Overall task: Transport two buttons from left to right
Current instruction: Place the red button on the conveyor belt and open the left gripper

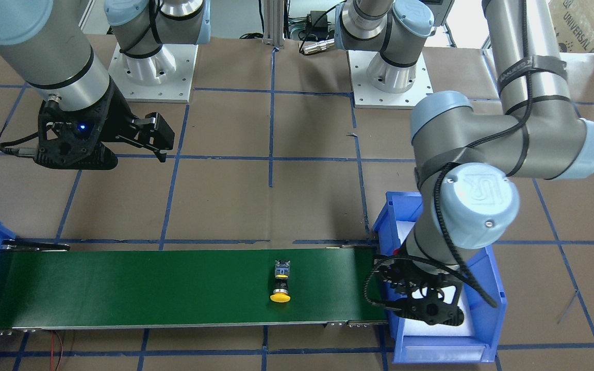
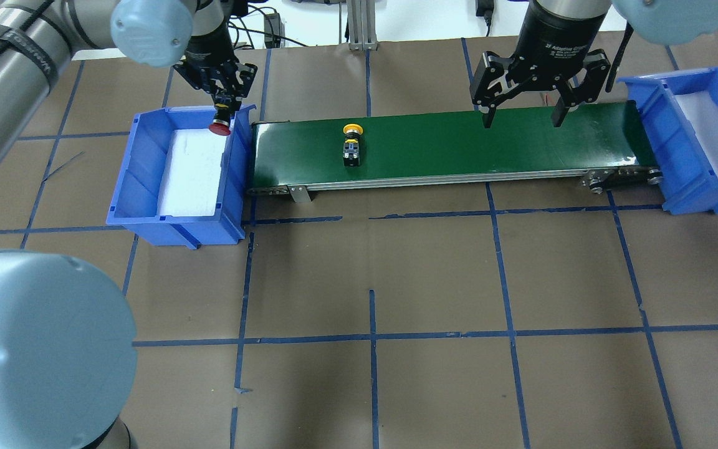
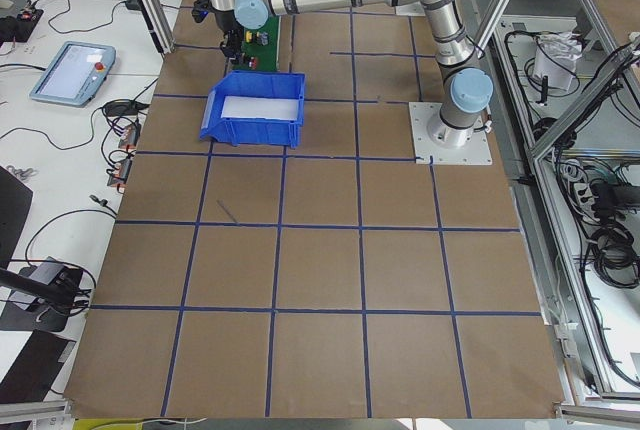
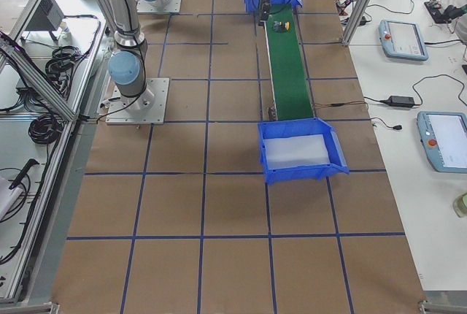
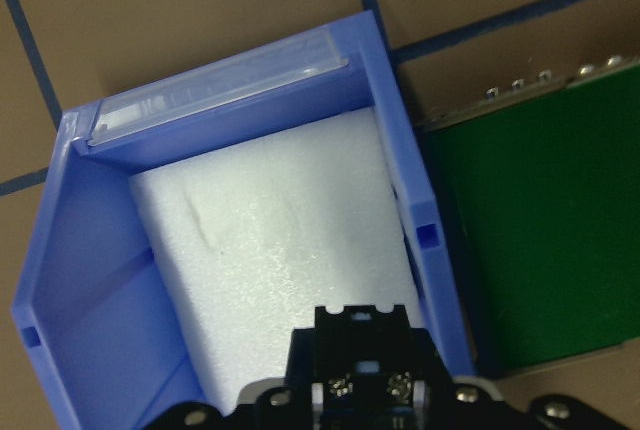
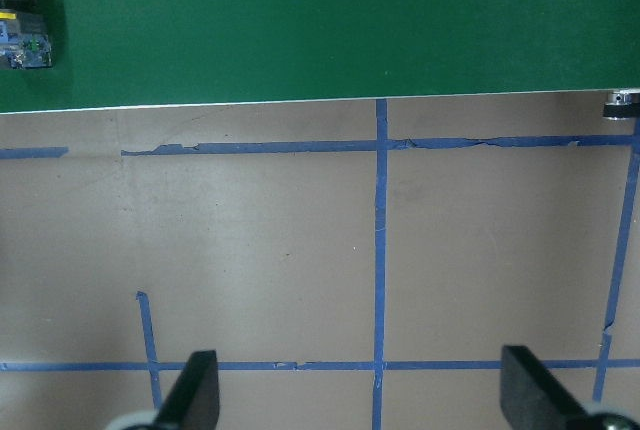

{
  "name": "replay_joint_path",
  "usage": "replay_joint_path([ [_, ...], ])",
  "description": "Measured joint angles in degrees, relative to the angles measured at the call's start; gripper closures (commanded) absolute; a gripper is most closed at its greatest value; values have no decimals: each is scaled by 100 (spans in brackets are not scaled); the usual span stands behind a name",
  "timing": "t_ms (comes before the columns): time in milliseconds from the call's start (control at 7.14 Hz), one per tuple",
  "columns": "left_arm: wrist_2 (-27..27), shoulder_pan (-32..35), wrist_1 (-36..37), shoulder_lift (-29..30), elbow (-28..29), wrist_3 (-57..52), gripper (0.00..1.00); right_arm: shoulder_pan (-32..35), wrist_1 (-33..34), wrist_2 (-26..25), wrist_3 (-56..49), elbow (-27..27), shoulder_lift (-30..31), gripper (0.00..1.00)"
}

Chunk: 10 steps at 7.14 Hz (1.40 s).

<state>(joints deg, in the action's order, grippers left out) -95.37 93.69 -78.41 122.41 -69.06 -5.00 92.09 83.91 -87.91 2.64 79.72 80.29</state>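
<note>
The red button [image 2: 220, 128] hangs cap down over the far right corner of the left blue bin [image 2: 141, 168], with my left gripper [image 2: 223, 107] shut on its black body [image 5: 365, 350]. In the front view the arm hides it. The yellow button [image 2: 351, 144] lies on its side on the green belt [image 2: 459, 143], toward the belt's left end; the front view shows this same yellow button [image 1: 280, 286], and it sits at the top left corner of the right wrist view [image 6: 20, 10]. My right gripper [image 2: 522, 121] hangs open and empty above the table beside the belt's right half, well right of the yellow button.
The right blue bin [image 2: 658, 125], lined with white foam, sits at the belt's right end. White foam [image 5: 290, 250] lines the left bin too. Brown table paper with blue tape lines [image 2: 371, 337] surrounds the belt. Both arm bases [image 1: 152, 72] stand behind it.
</note>
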Motion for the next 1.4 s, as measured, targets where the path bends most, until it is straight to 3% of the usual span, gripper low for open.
replay_joint_path([
  [280, 21, 371, 111, 245, 51, 788, 79, 2, -4, -4, 0, 0, -1, 0],
  [700, 38, 478, 132, 519, 23, 1039, 78, 2, 1, -3, 0, 0, -3, 0],
  [981, 44, 497, 131, 662, 0, 1195, 71, 0, 8, -15, 0, 0, -4, 0],
  [1121, 47, 503, 130, 679, -14, 1316, 4, 0, 10, -20, 0, 0, -4, 0],
  [1401, 47, 512, 127, 691, -42, 1484, 0, 4, 41, -41, 11, 6, -4, 0],
])
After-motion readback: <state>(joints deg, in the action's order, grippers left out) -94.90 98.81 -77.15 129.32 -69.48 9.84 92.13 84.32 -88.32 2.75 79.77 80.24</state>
